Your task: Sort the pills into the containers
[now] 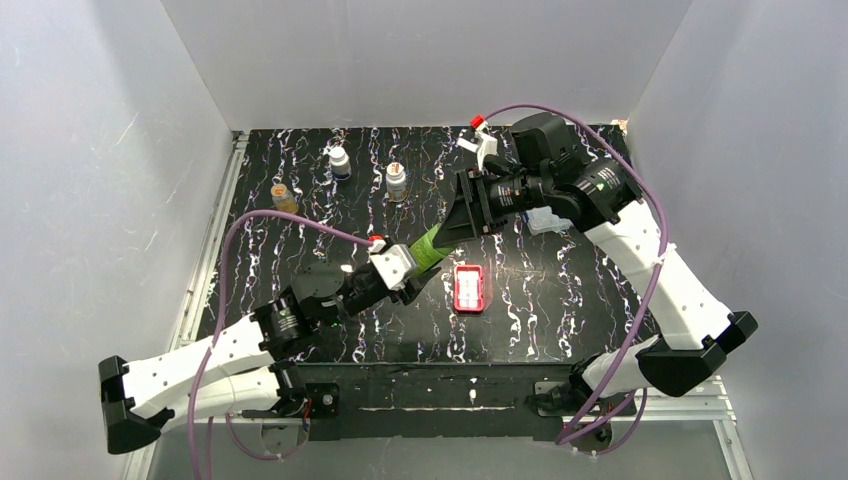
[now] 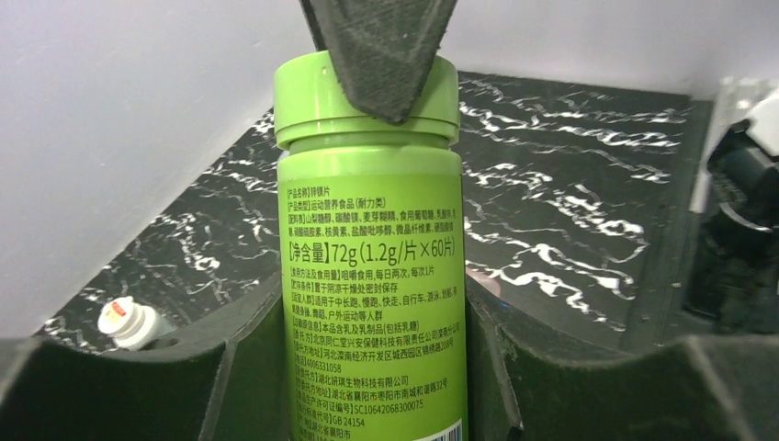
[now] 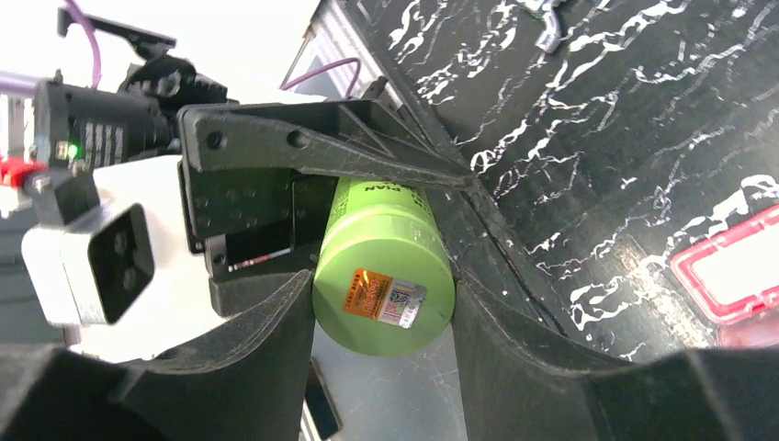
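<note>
L gripper [image 2: 372, 308] clamps bottle [image 1: 432, 245] body | R gripper [image 3: 384, 294] pinches cap [image 2: 308, 96] | you: twist cap slow, keep it centred betw fingers, bottle steady

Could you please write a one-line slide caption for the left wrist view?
Left gripper clamps a green bottle; a finger of the right gripper covers part of its lid.

Lab: white-walled enclosure [image 1: 420, 60], marbled table [image 1: 560, 330]
</note>
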Robot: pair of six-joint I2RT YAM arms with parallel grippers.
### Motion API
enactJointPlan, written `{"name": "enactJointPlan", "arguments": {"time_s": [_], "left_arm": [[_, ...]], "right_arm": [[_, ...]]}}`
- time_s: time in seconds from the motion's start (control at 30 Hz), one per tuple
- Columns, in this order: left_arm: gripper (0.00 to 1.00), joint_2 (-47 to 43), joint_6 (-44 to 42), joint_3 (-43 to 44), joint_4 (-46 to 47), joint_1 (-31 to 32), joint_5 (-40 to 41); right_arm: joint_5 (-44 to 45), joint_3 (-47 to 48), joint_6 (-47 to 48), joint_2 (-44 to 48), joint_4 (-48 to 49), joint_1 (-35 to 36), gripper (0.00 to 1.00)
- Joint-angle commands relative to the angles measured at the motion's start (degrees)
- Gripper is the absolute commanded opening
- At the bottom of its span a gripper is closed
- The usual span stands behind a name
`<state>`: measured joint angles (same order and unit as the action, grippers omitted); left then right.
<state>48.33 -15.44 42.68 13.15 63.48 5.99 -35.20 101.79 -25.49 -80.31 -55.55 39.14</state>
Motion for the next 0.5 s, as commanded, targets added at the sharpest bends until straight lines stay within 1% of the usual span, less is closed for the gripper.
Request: {"name": "enactJointPlan", "arguments": {"time_s": [0.0,0.23,0.47], "left_arm": [[0.00,-6.2,7.1,2.5,-1.0,0.2,-10.1],[0.00,-8.4,12.5,4.0,-1.9,0.2,-18.7],[0.00,-8.6,15.0,4.8,-0.7,0.2,-25.4]], "right_arm": [[0.1,2.4,7.5,2.1,5.9,-1.0,0.28],[-11.1,-1.2,8.9,4.3,15.2,-1.0,0.27],[-14.2,-2.3,12.3,6.2,17.2,-1.0,0.26]]}}
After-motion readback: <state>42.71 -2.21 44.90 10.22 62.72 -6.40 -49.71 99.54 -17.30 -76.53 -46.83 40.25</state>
